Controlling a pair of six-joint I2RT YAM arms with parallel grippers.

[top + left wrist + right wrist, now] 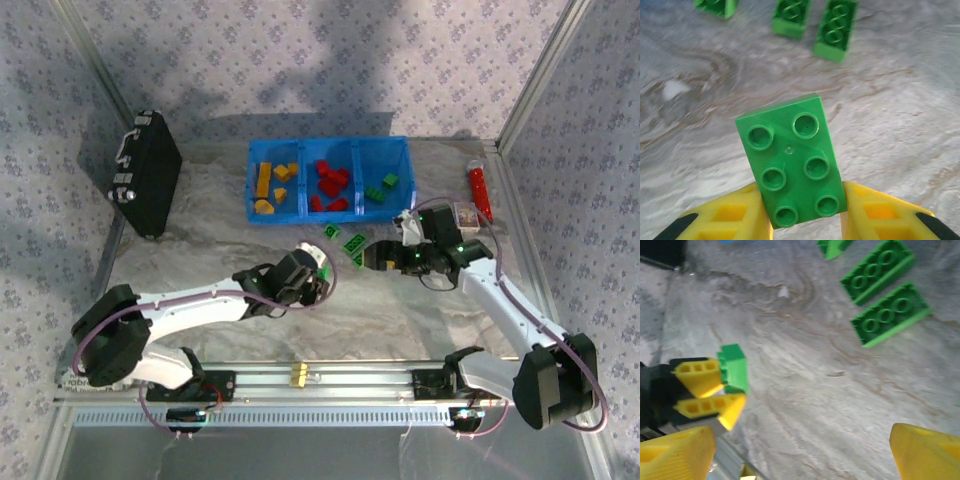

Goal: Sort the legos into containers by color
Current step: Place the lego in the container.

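My left gripper (800,202) is shut on a green lego (792,165) with six studs, pinched by its near end between the yellow fingers (735,212), lifted well above the table. From above, that gripper (318,272) sits mid-table. My right gripper (800,452) is open with nothing between its fingers; from above, the right gripper (375,255) is close by. Loose green legos (877,271) (890,314) lie ahead, below the tray in the top view (354,243). The blue tray (330,142) has three containers: yellow legos (265,183) left, red (330,183) middle, green (382,187) right.
A black case (147,172) stands at the far left. A red tube (480,190) and a small white box (466,215) lie right of the tray, behind my right arm. A metal rail (300,378) runs along the near edge.
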